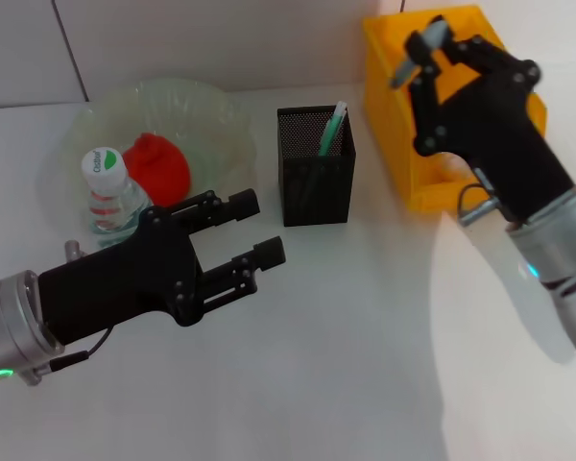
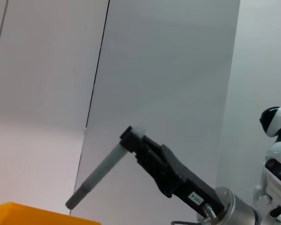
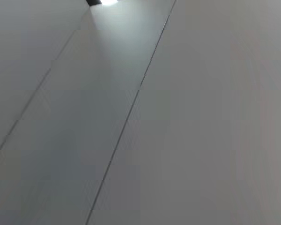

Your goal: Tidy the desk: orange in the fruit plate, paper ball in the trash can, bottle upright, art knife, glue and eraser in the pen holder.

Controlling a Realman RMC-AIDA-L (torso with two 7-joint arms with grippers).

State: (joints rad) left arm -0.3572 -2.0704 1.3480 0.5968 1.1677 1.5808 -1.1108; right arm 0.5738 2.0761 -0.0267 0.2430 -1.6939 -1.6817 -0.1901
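Note:
My right gripper (image 1: 430, 48) is raised above the yellow trash can (image 1: 432, 182), shut on a slim grey art knife (image 1: 403, 72) that points down and left. The left wrist view shows that same gripper (image 2: 131, 136) holding the knife (image 2: 100, 176) against the wall. The black mesh pen holder (image 1: 315, 187) stands mid-table with a green-and-white stick (image 1: 332, 130) in it. My left gripper (image 1: 259, 228) hovers open in front of the upright bottle (image 1: 106, 187). A red-orange fruit (image 1: 158, 168) lies in the clear fruit plate (image 1: 211, 106). Paper ball is partly in view in the trash can; eraser is out of view.
White tabletop spreads in front of the pen holder and between the two arms. A grey panelled wall stands behind the table; the right wrist view shows only that wall.

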